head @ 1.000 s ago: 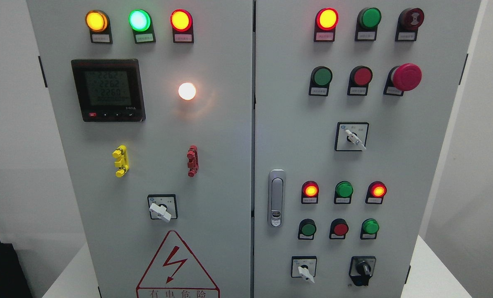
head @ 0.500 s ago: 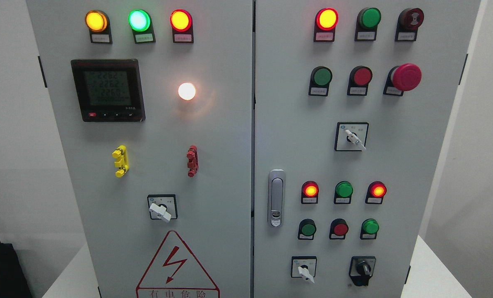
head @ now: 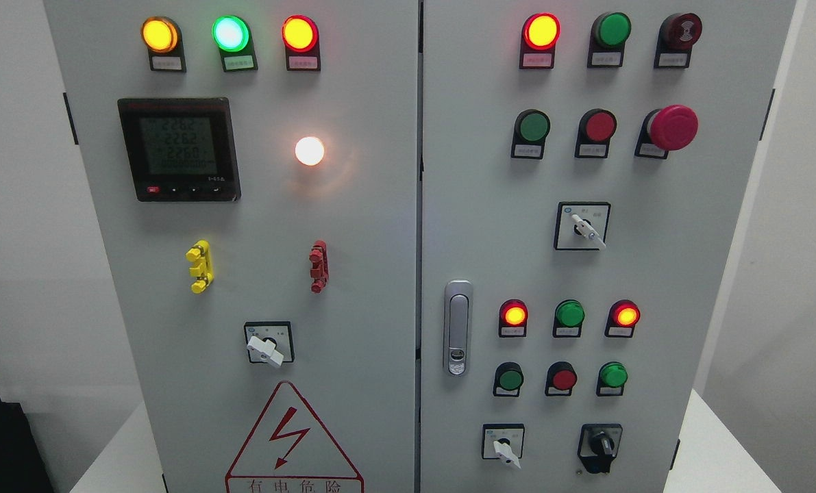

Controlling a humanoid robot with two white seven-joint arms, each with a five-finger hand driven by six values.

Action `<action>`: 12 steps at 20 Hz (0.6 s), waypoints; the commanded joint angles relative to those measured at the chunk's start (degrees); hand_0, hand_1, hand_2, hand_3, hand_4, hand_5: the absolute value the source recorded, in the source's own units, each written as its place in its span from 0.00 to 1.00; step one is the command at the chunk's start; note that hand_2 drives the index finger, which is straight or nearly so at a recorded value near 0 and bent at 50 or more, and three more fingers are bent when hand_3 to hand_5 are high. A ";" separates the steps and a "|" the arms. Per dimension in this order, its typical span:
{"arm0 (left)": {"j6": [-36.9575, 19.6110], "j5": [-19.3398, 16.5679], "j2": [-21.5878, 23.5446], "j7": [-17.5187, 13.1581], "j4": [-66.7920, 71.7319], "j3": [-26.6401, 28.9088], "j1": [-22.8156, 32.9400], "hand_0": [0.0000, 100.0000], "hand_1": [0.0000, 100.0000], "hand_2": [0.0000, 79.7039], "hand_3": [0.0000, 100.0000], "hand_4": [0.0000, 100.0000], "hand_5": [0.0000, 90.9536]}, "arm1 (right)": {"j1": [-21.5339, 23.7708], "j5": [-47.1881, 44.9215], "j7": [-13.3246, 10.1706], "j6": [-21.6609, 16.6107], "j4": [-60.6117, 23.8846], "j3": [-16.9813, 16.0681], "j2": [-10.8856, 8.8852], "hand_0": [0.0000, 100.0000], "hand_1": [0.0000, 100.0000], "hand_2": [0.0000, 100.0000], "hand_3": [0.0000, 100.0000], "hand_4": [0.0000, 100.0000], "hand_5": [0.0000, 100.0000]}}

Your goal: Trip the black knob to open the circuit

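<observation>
Neither robot hand shows in the head view, so how far either is open, or whether it holds or touches anything, cannot be told.

The small black rotary knob (head: 600, 447) sits on a black square bezel at the lower right corner of the right-hand door of the tall grey metal control cabinet (head: 380, 226). Its grip bar stands close to upright, its long axis running up and down the panel and leaning slightly, with the lower end toward the left. Nothing touches it.

Just to its left, apart from it, is a white-handled selector switch on a white square plate (head: 503, 445), its handle pointing down and to the right. Above the knob runs a row of three round buttons, green, red and green, the right-hand green round button (head: 613, 375) nearest over it. Higher still, two red round lamps glow either side of an unlit green one. A silver oblong door latch (head: 458, 327) stands upright near the seam between the two doors, well to the left of the knob.
</observation>
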 commanded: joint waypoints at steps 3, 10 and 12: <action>0.07 0.14 -0.05 0.02 0.06 0.05 -0.03 0.12 0.39 0.00 0.00 0.00 0.00 | -0.09 0.20 0.31 -0.37 -4.34 0.82 0.13 0.72 0.71 0.00 1.00 0.99 0.90; -0.02 0.14 -0.05 0.02 0.06 0.05 -0.03 0.12 0.39 0.00 0.00 0.00 0.00 | -0.18 0.38 0.31 3.06 -10.06 1.61 0.13 0.67 0.67 0.00 1.00 1.00 0.93; 0.07 0.14 -0.05 0.02 0.06 0.05 -0.03 0.12 0.39 0.00 0.00 0.00 0.00 | -0.44 0.47 0.31 4.72 -11.55 1.96 0.13 0.64 0.66 0.00 1.00 1.00 0.93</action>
